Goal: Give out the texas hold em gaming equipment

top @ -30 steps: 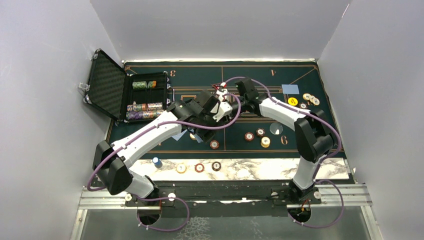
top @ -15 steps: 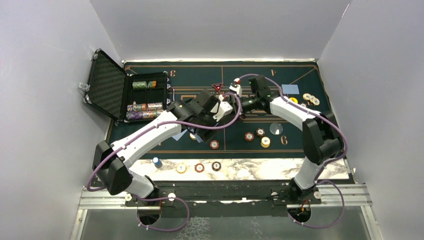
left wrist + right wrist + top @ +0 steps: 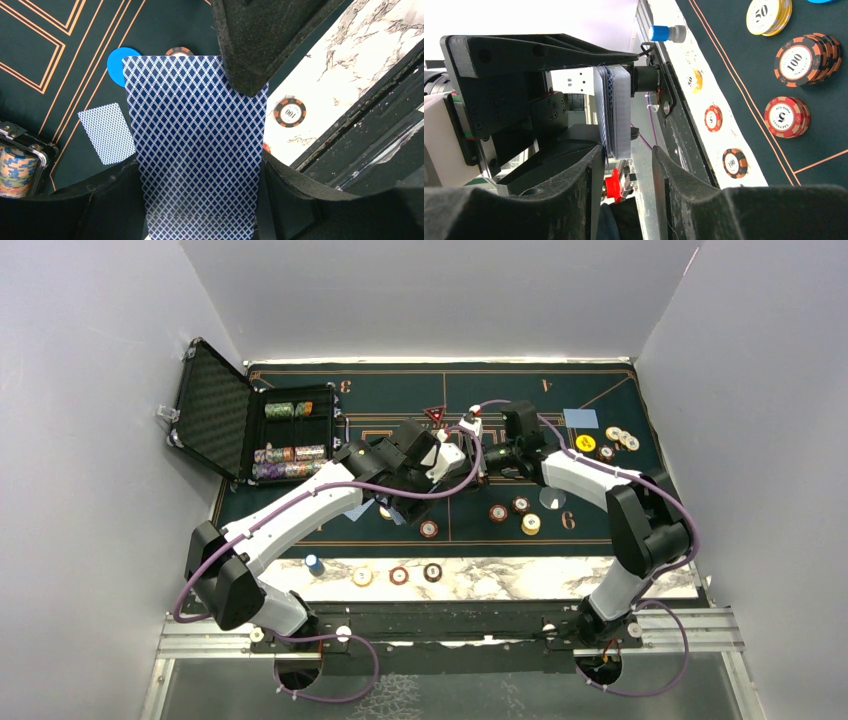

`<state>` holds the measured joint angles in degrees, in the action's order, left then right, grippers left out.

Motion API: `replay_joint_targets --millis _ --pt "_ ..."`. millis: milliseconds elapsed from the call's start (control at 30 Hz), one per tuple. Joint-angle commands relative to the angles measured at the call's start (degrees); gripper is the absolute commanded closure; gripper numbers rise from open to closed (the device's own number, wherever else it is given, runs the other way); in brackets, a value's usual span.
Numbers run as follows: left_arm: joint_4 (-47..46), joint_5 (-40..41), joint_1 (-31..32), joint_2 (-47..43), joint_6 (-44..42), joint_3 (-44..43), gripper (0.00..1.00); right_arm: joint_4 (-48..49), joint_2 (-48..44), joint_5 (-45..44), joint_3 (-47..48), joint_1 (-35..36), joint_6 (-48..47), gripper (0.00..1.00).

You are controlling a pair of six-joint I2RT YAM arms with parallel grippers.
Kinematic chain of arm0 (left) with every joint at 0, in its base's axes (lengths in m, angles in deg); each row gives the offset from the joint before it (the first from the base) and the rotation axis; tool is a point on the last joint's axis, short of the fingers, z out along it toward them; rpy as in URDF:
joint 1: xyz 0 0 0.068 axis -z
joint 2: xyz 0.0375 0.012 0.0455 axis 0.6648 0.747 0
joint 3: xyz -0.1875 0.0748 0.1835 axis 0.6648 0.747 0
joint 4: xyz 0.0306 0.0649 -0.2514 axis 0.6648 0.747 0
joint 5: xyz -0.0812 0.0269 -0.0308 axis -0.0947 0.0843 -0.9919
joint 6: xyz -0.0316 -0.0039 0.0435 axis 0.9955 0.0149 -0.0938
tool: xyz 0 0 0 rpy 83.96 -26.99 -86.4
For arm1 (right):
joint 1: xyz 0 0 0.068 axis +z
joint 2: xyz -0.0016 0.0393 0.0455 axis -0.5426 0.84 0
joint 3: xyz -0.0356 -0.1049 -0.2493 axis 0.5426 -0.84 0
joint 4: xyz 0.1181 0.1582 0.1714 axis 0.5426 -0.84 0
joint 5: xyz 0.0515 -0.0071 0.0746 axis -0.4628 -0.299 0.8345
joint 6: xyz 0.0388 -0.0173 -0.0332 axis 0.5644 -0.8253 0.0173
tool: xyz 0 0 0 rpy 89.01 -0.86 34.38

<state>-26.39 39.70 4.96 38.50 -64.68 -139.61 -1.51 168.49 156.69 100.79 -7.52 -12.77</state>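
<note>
We are pinching the deck of cards (image 3: 185, 165) flat in the left gripper (image 3: 225, 125), blue backs facing the wrist camera, above the middle of the green mat (image 3: 500, 380). We are holding the right gripper (image 3: 626, 151) at the deck's edge with its fingers spread and a gap showing beside the cards. We cannot tell whether either finger is touching them. Below the deck, a loose card (image 3: 106, 133) and a blue disc (image 3: 117, 64) are lying on the mat, and a chip (image 3: 289, 112) is sitting on the marble strip (image 3: 360, 45).
</note>
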Motion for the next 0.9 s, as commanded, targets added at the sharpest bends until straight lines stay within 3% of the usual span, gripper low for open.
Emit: replay_joint_targets --millis 0,167,267,433,633,867 --pt "-1.27 -1.41 0.18 -1.30 -0.53 -1.99 1.00 4.26 -2.54 1.07 0.25 0.23 2.28 0.59" --pt "-1.27 -1.45 0.19 -1.11 -0.66 -1.73 1.00 -0.21 -2.58 0.43 2.37 0.22 -0.60 0.63" --pt "-1.35 -1.41 0.16 -1.20 -0.65 -1.55 1.00 -0.80 -2.78 0.64 2.54 0.23 -0.93 0.73" --pt "-1.45 -1.41 0.21 -1.07 -0.74 -1.37 1.00 -1.88 -2.76 1.12 3.34 0.21 -1.36 0.81" --pt "-1.44 -1.12 0.19 -0.89 -0.66 -0.86 1.00 -9.78 -3.54 -0.17 5.65 -0.82 -6.36 0.99" --pt "-1.62 -0.52 0.19 -0.17 -0.54 -0.59 1.00 -14.16 -4.44 1.30 6.67 -4.13 -11.30 0.99"
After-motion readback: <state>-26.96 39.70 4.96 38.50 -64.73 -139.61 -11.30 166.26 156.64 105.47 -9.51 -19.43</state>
